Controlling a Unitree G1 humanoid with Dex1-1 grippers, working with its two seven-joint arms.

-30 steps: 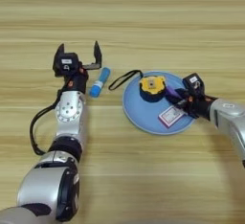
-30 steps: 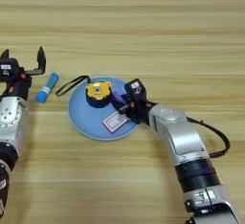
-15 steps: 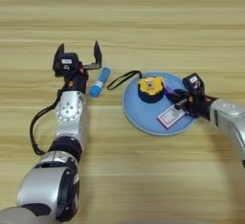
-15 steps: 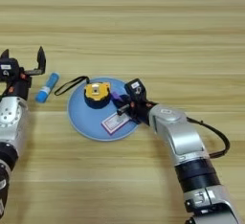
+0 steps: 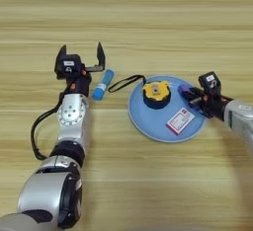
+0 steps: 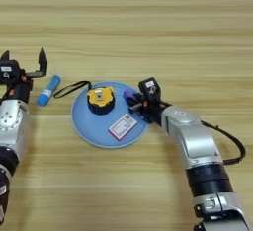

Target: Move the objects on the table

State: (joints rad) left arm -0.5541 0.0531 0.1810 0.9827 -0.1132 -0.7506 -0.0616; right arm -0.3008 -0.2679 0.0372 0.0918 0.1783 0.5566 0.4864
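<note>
Right end effector (image 6: 134, 102): sits at the right rim of the blue plate (image 6: 86, 126), its black fingers closed narrowly on the short purple stick (image 6: 129, 96), which pokes out toward the plate's middle. Whether the stick's tip rests on the plate or hangs just above it I cannot tell.

Left end effector (image 5: 80, 59): held still above the counter (image 5: 148, 18) to the left, its two fingers spread wide and holding nothing.

Change in the last second: a small shift of the right arm. The left arm looks to be where it was a second ago; the right end effector has just closed on the stick at the rim.

What that means: to my eye this is the start of a pick-up. The stick is already gripped, so lifting it seems the likely next step.

Tape measure (image 6: 101, 99): round, yellow and black, lying on the plate's upper left part; its black wrist cord (image 5: 123, 82) trails off the rim onto the wood toward the left.

Card (image 6: 122, 126): a small white and red flat piece on the plate, just below and left of the stick.

Blue tube (image 5: 102, 85): lying on the counter between the left end effector and the plate, just beside the cord's far end, not on the plate.

In the way: the card and the tape measure crowd the plate near the stick, so the free room around it is small. The cord lies close to the tube and could be snagged if the left arm reaches for it.
</note>
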